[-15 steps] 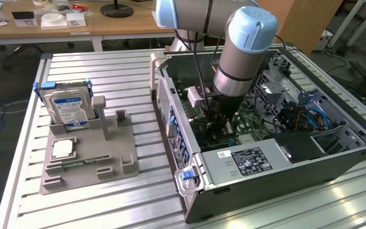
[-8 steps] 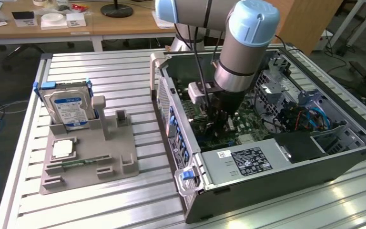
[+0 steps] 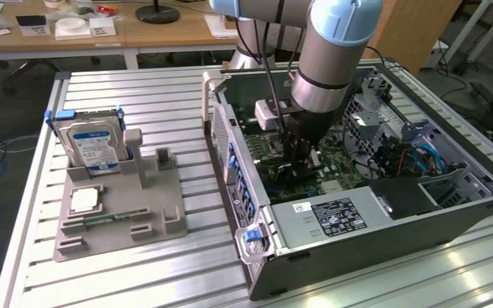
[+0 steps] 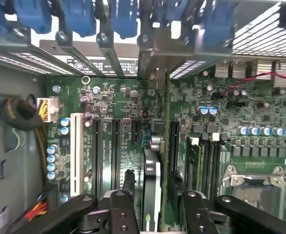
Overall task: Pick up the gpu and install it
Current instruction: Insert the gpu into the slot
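**GPU Seating in the Open Chassis**

Slatted aluminium table [image 3: 144, 269] carries the whole workstation, with wooden office desks [image 3: 101, 32] standing beyond its far edge. On the exterior view's left sits a grey parts fixture [image 3: 118, 212] holding a hard drive [image 3: 92, 144] upright. On the exterior view's right lies the open computer case [image 3: 384, 218], its power supply [image 3: 332, 218] at the near end.

The arm reaches down into the case. In the wrist view, the gripper [image 4: 151, 204] stands partly open, its fingers [image 4: 123, 207] closed on the gpu [image 4: 151, 180], which is held edge-on above the motherboard [image 4: 118, 126]. The card hangs between the expansion slots [image 4: 114, 141], with its metal bracket toward the rear slot openings.

For good seating, judged from this view:

- Keep the card square to its slot along the full length; a tilted edge is likely to bind.
- Align the bracket with the rear opening before pressing.
- Apply force straight down, evenly, so the thin board does not flex.
- Avoid the cable bundle [image 4: 16, 114] at the case wall.

Whether the connector edge already touches the slot cannot be told.
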You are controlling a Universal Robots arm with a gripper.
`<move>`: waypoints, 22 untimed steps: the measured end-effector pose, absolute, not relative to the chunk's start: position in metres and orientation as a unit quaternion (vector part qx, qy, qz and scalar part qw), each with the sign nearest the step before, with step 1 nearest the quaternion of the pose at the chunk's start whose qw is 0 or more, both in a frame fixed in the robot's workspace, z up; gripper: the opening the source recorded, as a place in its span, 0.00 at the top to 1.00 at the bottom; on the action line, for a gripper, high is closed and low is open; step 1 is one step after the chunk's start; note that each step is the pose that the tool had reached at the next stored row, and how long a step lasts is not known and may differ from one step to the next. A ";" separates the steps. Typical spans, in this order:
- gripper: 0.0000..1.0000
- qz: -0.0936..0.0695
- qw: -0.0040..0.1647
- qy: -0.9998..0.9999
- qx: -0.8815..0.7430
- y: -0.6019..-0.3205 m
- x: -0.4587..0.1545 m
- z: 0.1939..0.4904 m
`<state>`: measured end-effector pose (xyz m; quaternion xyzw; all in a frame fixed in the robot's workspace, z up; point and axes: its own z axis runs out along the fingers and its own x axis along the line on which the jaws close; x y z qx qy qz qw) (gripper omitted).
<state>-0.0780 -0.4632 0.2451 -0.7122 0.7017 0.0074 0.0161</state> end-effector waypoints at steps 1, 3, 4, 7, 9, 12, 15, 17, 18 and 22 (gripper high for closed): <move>0.58 0.007 0.017 0.702 -0.712 -0.463 -0.078 0.248; 0.58 0.005 0.018 0.702 -0.712 -0.463 -0.078 0.253; 0.58 0.004 0.019 0.702 -0.712 -0.463 -0.078 0.255; 0.58 0.002 0.022 0.702 -0.712 -0.463 -0.079 0.263; 0.58 0.000 0.023 0.702 -0.712 -0.462 -0.079 0.269; 0.58 -0.001 0.025 0.701 -0.712 -0.462 -0.079 0.273; 0.60 -0.001 0.025 0.701 -0.712 -0.462 -0.079 0.273; 0.66 -0.001 0.025 0.701 -0.712 -0.463 -0.079 0.273; 0.73 -0.001 0.025 0.701 -0.712 -0.463 -0.079 0.273; 0.90 -0.001 0.025 0.701 -0.712 -0.463 -0.079 0.273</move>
